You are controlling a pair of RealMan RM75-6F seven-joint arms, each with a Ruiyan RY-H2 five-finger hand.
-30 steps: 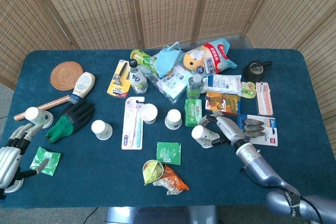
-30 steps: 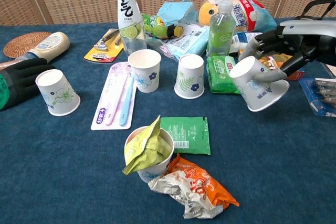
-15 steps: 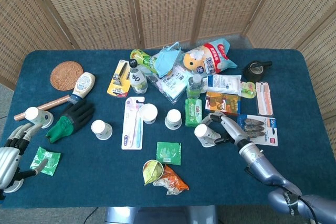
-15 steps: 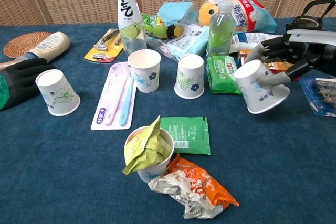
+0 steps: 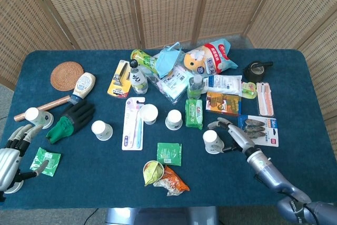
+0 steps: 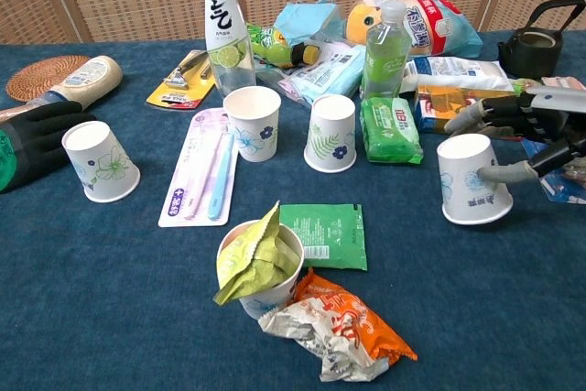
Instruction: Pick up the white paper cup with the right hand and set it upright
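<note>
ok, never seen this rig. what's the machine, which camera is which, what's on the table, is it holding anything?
It is a two-armed robot with five-fingered hands. One picture looks down from its head, the other looks forward from its chest. The right hand has its fingers around a white paper cup that stands on the blue table, wide end down. The left hand hovers over the table's edge beside a small green sachet, holding nothing. Clutter lies around: more paper cups, a clear bottle with a black cap, a black glove, and a round woven coaster.

Silver-grey metal right hand (image 5: 235, 136), dark-jointed fingers (image 6: 476, 119), glossy grey forearm
</note>
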